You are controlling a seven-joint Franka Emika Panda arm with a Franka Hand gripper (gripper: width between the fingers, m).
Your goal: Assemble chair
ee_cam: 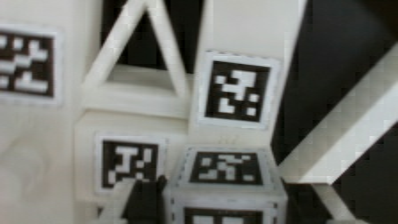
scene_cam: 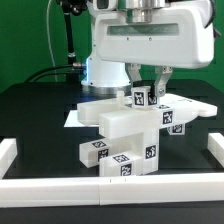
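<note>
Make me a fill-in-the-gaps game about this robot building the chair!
1. The table under everything is coloured ___.
2. The chair parts are all coloured ___.
3. The gripper is not open; it is ___ on a small tagged chair piece.
4. The backdrop behind the robot is coloured ___.

Missing words: black, white, shut, green.
</note>
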